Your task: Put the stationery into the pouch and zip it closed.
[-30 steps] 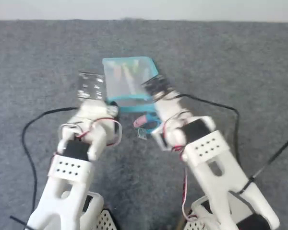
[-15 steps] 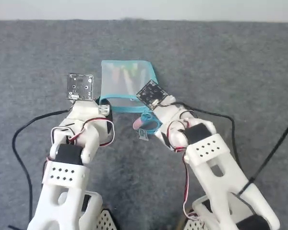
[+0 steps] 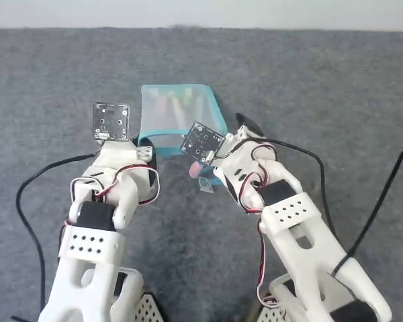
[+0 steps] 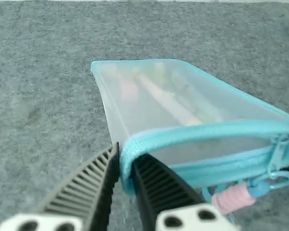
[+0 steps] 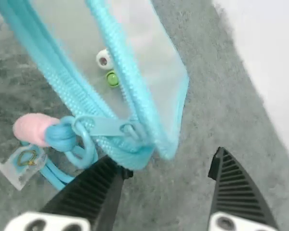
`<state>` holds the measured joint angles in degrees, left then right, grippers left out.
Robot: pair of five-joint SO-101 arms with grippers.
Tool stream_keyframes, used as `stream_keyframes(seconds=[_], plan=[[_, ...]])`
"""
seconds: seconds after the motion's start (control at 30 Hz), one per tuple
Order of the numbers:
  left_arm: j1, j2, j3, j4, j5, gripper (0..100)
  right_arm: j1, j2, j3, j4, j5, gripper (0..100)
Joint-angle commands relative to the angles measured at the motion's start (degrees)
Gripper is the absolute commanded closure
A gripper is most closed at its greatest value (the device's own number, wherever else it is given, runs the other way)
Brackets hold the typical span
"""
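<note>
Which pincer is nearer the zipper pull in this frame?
Right. The right pincer is open just beside the zipper pull; the left pincer clamps the pouch at its opposite end.

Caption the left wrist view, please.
Left gripper clamps the zipper end of a translucent blue pouch holding pens.

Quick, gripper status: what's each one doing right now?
Left gripper: jaws closed on the pouch, at a corner of its zipper edge.
Right gripper: jaws open, holding nothing, beside the zipper pull.
</note>
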<state>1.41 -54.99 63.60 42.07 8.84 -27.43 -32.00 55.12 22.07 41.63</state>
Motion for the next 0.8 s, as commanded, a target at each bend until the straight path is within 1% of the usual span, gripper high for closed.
stream_keyframes(seconds=[0.0,0.23,0.33,0.4,0.53,0.77], plan=[[-0.18,-2.37,-1.8,0.0,-0.44,99,0.22,-1.98,-0.53,-1.8,4.31,74.3],[-0.18,-2.29,-1.54,0.09,-0.44,99,0.48,-5.49,-0.18,-1.19,9.58,74.3],[-0.18,-2.29,-1.01,-0.44,-0.44,99,-0.13,-7.78,1.14,-1.19,13.19,74.3],[-0.18,-2.29,-0.92,-0.79,-0.44,99,-1.63,-8.13,1.93,-0.92,14.59,76.2],[-0.18,-2.29,-0.92,-0.88,-0.44,99,-3.65,-8.13,2.46,2.77,19.6,81.4],[2.73,-2.37,-0.22,-0.88,-0.44,99,-3.82,-7.43,2.11,2.59,19.69,81.8]])
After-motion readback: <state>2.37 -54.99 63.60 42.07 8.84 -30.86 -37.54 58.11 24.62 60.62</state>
